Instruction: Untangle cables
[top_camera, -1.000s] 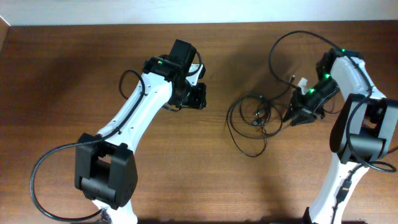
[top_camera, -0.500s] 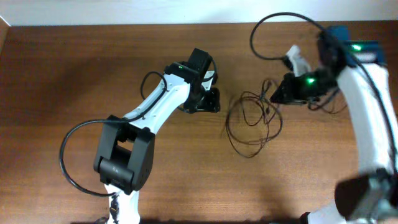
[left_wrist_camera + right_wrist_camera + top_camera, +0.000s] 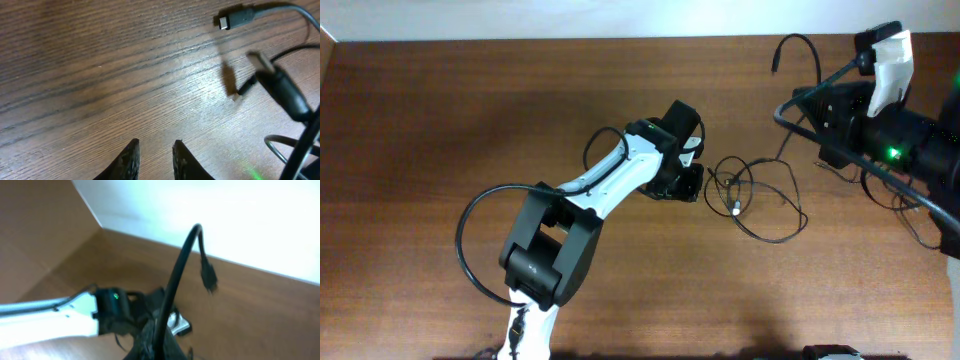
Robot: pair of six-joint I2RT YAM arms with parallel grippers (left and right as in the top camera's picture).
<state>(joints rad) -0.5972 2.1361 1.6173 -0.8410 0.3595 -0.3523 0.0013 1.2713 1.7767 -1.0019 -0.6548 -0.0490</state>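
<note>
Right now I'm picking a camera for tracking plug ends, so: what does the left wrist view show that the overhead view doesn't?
Only the left wrist view: the left hand slightly open over bare wood and gripping nothing, and three plug ends in close-up, one sharp and two blurred nearer the lens.
Only the overhead view: the cables in loose loops on the table, and the right arm with a cord end arcing up beside it.
Both: the table's wood and cable lying just beside the left hand.
</note>
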